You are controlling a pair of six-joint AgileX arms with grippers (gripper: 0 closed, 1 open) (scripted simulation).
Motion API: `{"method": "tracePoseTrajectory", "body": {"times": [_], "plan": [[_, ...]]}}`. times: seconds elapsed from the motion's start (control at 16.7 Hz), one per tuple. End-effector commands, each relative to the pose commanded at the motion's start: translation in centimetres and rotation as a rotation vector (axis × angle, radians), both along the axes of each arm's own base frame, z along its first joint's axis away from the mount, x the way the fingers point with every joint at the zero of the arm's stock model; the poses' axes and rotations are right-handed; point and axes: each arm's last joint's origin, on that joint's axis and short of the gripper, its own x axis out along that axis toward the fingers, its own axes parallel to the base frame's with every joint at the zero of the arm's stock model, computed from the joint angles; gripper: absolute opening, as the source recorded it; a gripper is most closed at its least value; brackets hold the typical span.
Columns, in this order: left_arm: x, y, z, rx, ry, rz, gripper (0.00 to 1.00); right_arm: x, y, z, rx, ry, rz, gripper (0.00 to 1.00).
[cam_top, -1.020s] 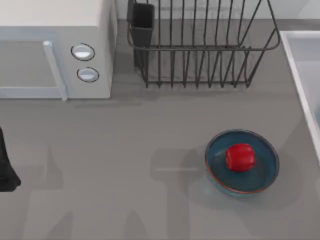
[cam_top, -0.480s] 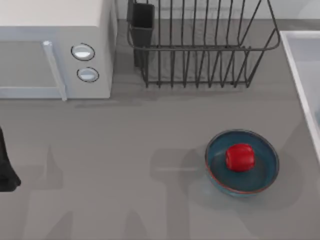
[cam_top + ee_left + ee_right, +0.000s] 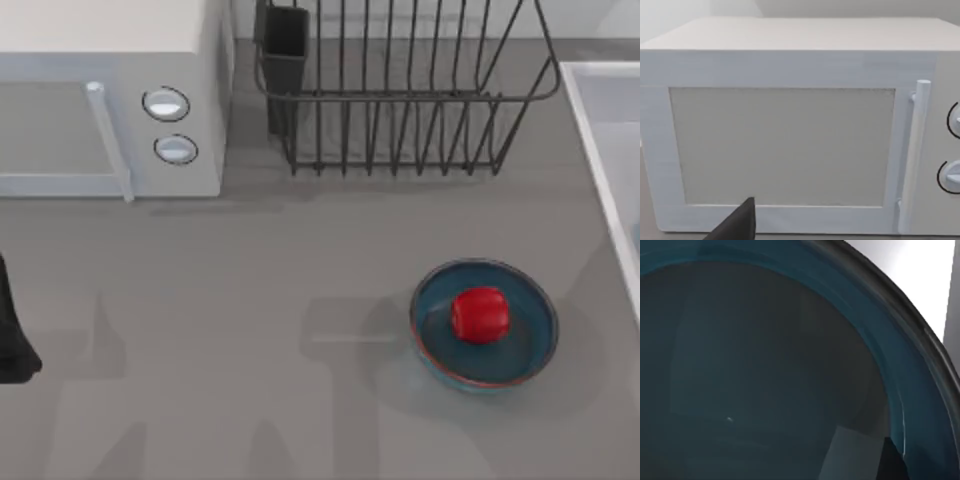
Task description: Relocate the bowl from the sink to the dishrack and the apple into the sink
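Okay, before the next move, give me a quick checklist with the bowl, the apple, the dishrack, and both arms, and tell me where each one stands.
1. Room in the dishrack: ok, nothing sits among the bars that show.
2. Bowl racked: not ok; the right wrist view looks closely into its blue inside.
3. Right arm's hold on it: cannot tell.
4. Apple in the sink: not ok; it lies in the second bowl on the counter.
5. Left end effector out of the way: ok, parked at the table's left edge, facing the microwave.
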Motion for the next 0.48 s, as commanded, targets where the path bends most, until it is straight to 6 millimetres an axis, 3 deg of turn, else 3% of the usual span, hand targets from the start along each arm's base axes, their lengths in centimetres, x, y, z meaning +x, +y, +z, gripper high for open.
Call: {"method": "tracePoseTrajectory", "body": {"times": [0.12, 0.24, 0.48], "plan": [[0.0, 0.0, 0.0, 0.0, 0.0, 0.0, 1.0, -1.4, -1.1, 2.6, 0.002, 0.005, -0.004, 0.0], [0.0, 0.0, 0.0, 0.0, 0.0, 0.0, 1.0, -3.6, -2.4, 6.6, 0.001, 0.005, -0.005, 0.0], [0.0, 0.0, 0.0, 0.0, 0.0, 0.0, 1.0, -10.8, -3.8, 16.3, -0.008, -0.008, -0.003, 0.0]]}}
